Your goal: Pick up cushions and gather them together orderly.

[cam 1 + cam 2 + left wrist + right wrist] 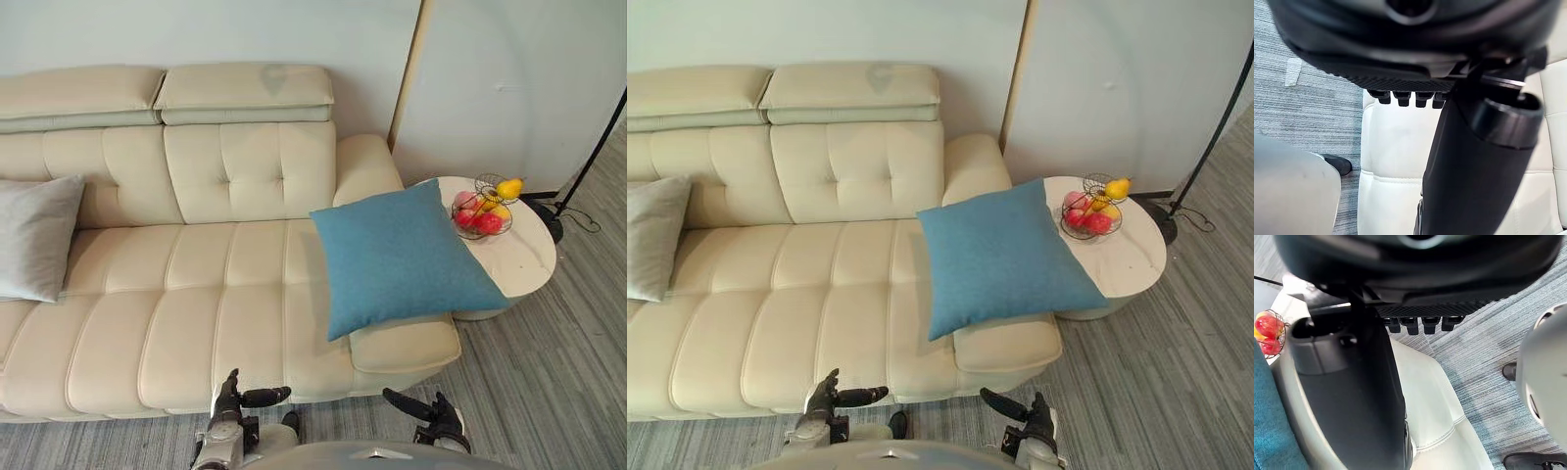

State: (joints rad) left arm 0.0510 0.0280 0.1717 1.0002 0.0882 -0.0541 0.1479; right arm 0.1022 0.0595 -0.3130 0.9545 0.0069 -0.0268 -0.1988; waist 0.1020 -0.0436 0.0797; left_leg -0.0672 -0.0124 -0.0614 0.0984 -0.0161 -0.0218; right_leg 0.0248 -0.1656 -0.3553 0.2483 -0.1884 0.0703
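A blue cushion point(402, 255) leans tilted over the right armrest of the cream sofa point(196, 313), one corner reaching over the side table. A grey cushion point(34, 235) stands against the backrest at the sofa's left end. My left hand point(227, 399) hangs low in front of the sofa's front edge, open and holding nothing, its thumb pointing right. My right hand point(438, 416) hangs low below the right armrest, open and holding nothing as well. In the right wrist view an edge of the blue cushion point(1268, 435) shows past the thumb point(1352, 396).
A white oval side table point(524, 264) stands right of the sofa with a wire fruit basket point(485, 208) on it. A floor lamp's black pole and base point(549, 220) stand behind the table. Grey carpet point(549, 392) lies in front.
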